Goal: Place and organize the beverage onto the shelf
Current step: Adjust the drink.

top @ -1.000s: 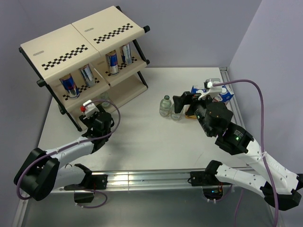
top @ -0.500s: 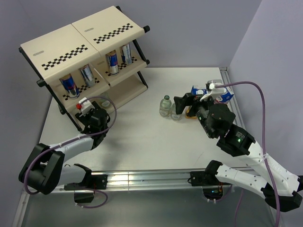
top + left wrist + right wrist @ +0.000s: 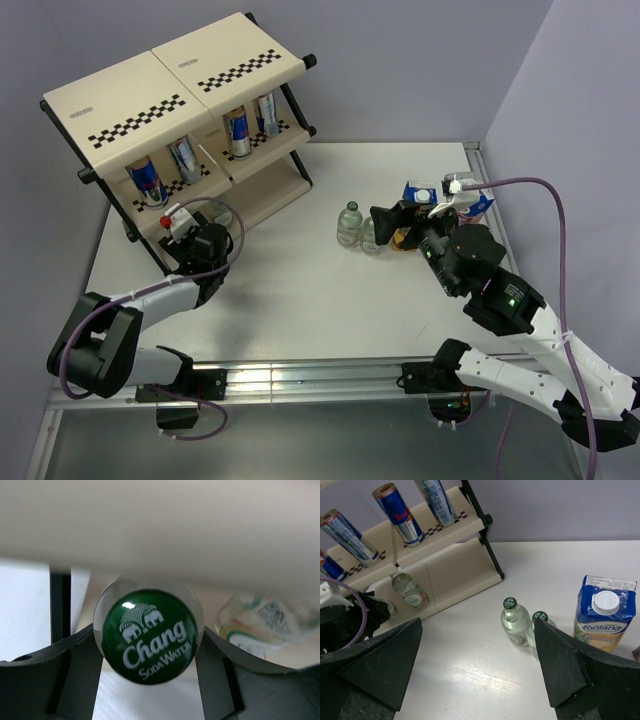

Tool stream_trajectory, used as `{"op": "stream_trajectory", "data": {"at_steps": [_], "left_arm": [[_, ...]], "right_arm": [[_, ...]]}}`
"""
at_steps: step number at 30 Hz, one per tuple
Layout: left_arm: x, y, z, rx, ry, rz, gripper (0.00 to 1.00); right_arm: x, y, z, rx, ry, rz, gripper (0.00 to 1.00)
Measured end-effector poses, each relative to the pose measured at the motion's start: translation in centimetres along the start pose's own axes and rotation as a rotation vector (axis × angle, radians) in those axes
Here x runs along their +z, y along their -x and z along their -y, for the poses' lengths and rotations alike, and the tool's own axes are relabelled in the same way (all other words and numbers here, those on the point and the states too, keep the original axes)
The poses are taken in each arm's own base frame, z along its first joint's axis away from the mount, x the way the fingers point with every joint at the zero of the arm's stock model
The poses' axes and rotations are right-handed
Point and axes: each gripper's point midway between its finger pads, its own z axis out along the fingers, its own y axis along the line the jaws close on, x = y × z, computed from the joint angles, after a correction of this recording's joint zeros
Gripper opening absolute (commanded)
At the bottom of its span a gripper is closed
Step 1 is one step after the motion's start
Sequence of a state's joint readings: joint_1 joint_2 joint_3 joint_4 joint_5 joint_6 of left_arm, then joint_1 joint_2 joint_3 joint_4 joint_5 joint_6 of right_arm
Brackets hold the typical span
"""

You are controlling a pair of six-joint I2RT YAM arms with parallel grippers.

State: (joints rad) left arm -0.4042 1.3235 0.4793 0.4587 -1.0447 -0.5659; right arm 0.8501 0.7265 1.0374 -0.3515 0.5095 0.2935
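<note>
Left gripper (image 3: 149, 672) clamped on green-capped bottle (image 3: 149, 635) at shelf (image 3: 160, 520) bottom tier; right gripper (image 3: 477, 667) wide apart, empty, near two standing bottles (image 3: 514, 622).

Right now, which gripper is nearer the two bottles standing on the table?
Right. The right gripper hangs open well above the level of the two bottles. The left gripper is far across the table at the shelf, bottom tier, closed on a third bottle.

Body of bottle (image 3: 149, 635) unseen behind cap
</note>
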Motion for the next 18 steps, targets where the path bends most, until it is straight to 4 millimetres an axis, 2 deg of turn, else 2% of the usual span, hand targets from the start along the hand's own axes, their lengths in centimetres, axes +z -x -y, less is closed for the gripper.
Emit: {"op": "stream_trajectory", "data": {"at_steps": [5,18], "left_arm": [[-1.4,-1.3,0.1,0.005,-0.017,-0.053,0.00],[-2.1,-1.2,0.4,-0.043,0.042,-0.147,0.00]], "right_arm": [[0.0,0.0,-0.1,0.000,0.005,-0.002,1.00],[0.0,-0.5,0.0,-0.003,0.009,-0.009,1.00]]}}
